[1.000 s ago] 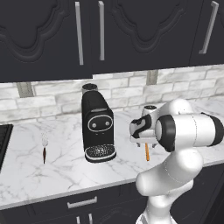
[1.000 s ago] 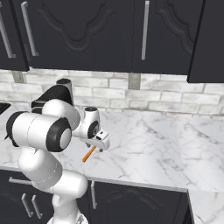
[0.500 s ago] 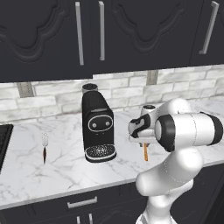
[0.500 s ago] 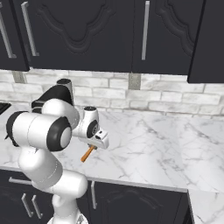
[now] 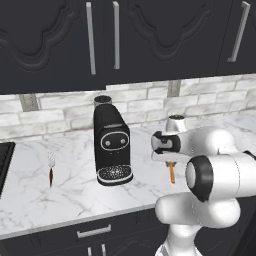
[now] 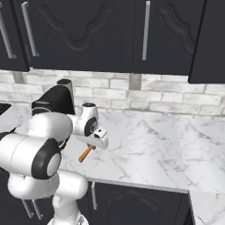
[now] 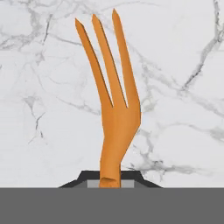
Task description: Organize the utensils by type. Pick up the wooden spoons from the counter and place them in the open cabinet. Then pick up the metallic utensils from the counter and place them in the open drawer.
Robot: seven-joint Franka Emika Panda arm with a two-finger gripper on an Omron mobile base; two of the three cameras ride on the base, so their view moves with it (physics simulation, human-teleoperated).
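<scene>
Closed since a second ago, the gripper now clamps the neck of the orange fork, whose three prongs point away over the white marble table. Seen from the left base, this fork lies right of the black coffee machine; the silver fork lies well to its left. No lettering is legible.
</scene>
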